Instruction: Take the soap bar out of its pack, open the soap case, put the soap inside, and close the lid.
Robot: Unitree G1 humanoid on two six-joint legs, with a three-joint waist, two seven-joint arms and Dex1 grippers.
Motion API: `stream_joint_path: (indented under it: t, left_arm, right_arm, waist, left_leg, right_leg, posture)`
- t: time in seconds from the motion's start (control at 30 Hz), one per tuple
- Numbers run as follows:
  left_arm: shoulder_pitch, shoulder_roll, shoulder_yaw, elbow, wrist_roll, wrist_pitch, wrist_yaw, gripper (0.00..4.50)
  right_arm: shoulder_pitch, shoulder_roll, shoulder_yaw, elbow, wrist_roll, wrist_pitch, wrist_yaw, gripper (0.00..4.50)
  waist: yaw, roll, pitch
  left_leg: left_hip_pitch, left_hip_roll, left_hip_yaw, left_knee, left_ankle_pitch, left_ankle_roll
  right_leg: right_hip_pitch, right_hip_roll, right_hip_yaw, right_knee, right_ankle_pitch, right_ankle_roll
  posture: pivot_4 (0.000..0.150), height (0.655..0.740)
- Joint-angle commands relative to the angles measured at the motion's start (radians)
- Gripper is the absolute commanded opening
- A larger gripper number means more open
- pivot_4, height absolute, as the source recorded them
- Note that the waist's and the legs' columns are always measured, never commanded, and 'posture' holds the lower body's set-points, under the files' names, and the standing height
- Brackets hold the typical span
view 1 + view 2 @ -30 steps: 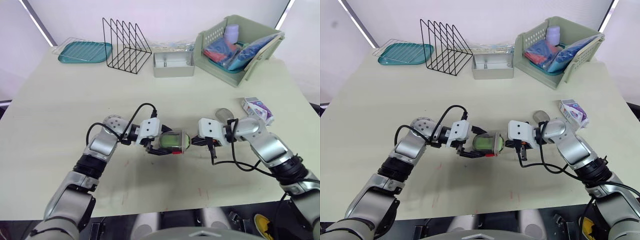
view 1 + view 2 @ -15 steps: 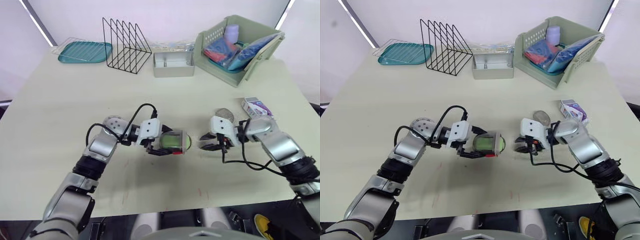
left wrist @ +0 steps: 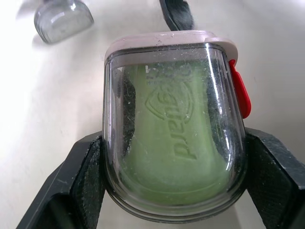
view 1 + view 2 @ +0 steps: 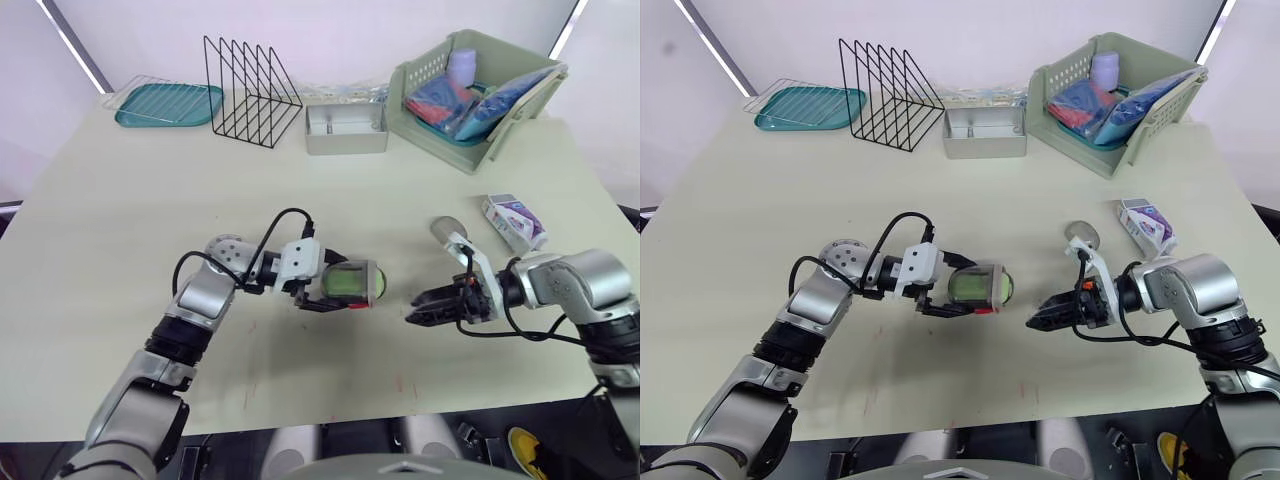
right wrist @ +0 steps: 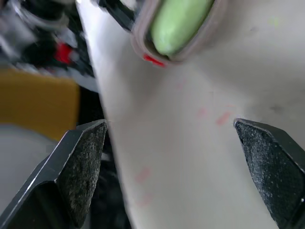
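Note:
My left gripper [image 4: 338, 286] is shut on the soap case [image 4: 352, 283], holding it just above the table near the middle. The case has a clear cover, a pink rim and a red latch [image 3: 239, 93]. The green soap bar [image 3: 172, 129] lies inside it, seen through the cover. To the right, my right gripper [image 4: 414, 318] stands open and empty, low over the table, its fingertips pointing at the case from a short distance. The white and purple soap pack [image 4: 515, 220] lies at the right side of the table.
A small clear plastic piece [image 4: 447, 228] lies on the table beside the right arm. Along the far edge stand a teal tray [image 4: 168, 103], a black wire rack [image 4: 252, 92], a grey tin [image 4: 346, 129] and a green basket [image 4: 478, 95] with several items.
My right gripper has opened and drawn back to the right, away from the soap case. The left gripper and the case have stayed put.

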Motion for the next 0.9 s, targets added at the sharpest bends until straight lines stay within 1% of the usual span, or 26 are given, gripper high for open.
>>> stream_joint_path:
  t: [0.03, 0.23, 0.43, 0.63, 0.9]
  left_arm:
    - [0.0, -0.001, 0.04, -0.052, -0.035, -0.021, 0.021, 3.45]
    - [0.01, 0.0, 0.038, -0.074, -0.043, -0.012, 0.038, 3.45]
    - [0.012, -0.006, 0.036, -0.086, -0.045, -0.003, 0.046, 3.45]
    - [0.004, -0.012, 0.028, -0.081, -0.041, -0.006, 0.048, 3.45]
    - [0.004, -0.019, 0.027, -0.091, -0.038, 0.0, 0.049, 3.45]
  right_arm:
    - [-0.026, 0.103, -0.124, 0.025, 0.064, 0.126, -0.121, 4.45]
    - [-0.037, 0.229, -0.231, 0.093, 0.164, 0.133, -0.334, 4.45]
    - [-0.053, 0.291, -0.261, 0.129, 0.285, 0.133, -0.499, 4.45]
    - [-0.068, 0.316, -0.266, 0.166, 0.39, 0.133, -0.621, 4.45]
    - [-0.08, 0.333, -0.267, 0.208, 0.478, 0.133, -0.735, 4.45]
  waist:
    - [-0.001, 0.0, 0.0]
    - [0.002, 0.0, 0.0]
    - [-0.003, 0.0, 0.0]
    - [-0.003, 0.0, 0.0]
    - [-0.003, 0.0, 0.0]
  left_leg:
    - [0.0, 0.0, 0.0, 0.0, 0.0, 0.0]
    - [0.0, -0.001, 0.0, 0.0, 0.0, 0.0]
    - [0.0, -0.001, 0.0, 0.0, 0.0, 0.0]
    - [0.0, -0.001, 0.0, 0.0, 0.0, 0.0]
    - [0.0, -0.001, 0.0, 0.0, 0.0, 0.0]
  right_leg:
    - [0.0, 0.0, 0.0, 0.0, 0.0, 0.0]
    - [0.0, -0.001, 0.0, 0.0, 0.0, 0.0]
    - [0.0, -0.001, 0.0, 0.001, 0.0, 0.0]
    - [0.0, -0.001, 0.0, 0.001, 0.0, 0.0]
    - [0.0, -0.001, 0.0, 0.001, 0.0, 0.0]
  posture:
    - [0.15, 0.74]
    - [0.15, 0.74]
    - [0.15, 0.74]
    - [0.15, 0.74]
    - [0.15, 0.74]
